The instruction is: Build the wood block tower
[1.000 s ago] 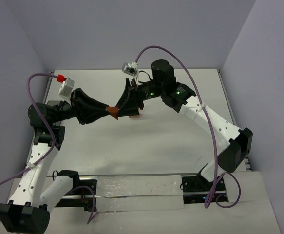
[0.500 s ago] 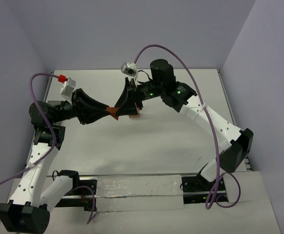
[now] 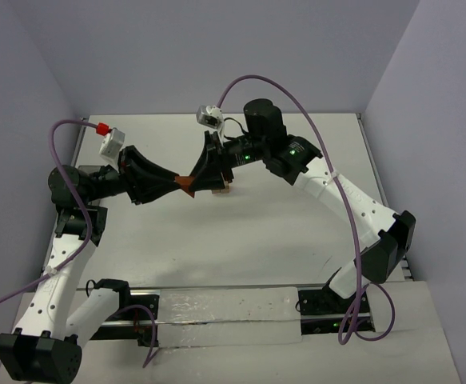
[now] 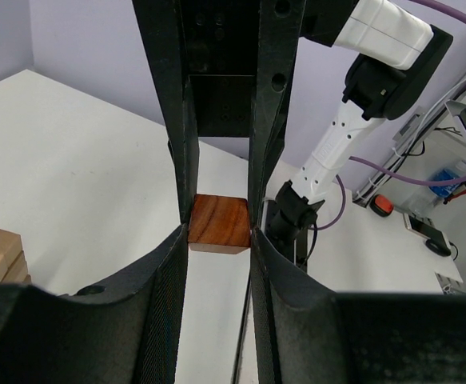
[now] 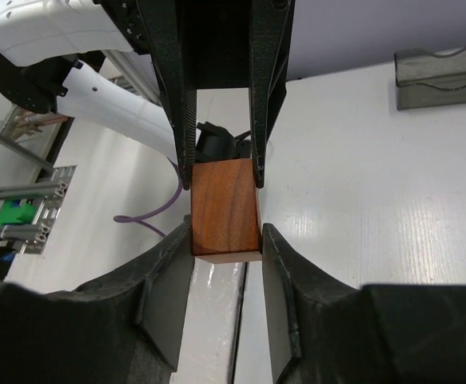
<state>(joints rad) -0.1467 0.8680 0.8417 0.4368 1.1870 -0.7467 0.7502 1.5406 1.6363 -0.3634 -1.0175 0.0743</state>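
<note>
**Both claws on one block**

The left claw [image 4: 219,237] and right claw [image 5: 225,233] meet tip to tip above the white surface [image 3: 256,232]. Each is closed partway, its fingers pressed to opposite sides of the reddish-brown block [image 4: 219,225]. The stacked tan cubes [image 3: 225,189] stand on the surface just beside them.

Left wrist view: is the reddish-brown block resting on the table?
No, the reddish-brown block is pinched in the left claw, above the table.

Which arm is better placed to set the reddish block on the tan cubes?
Probably the right: the right gripper grips the reddish block, and the tan cubes sit just beside it in the top view.
</note>
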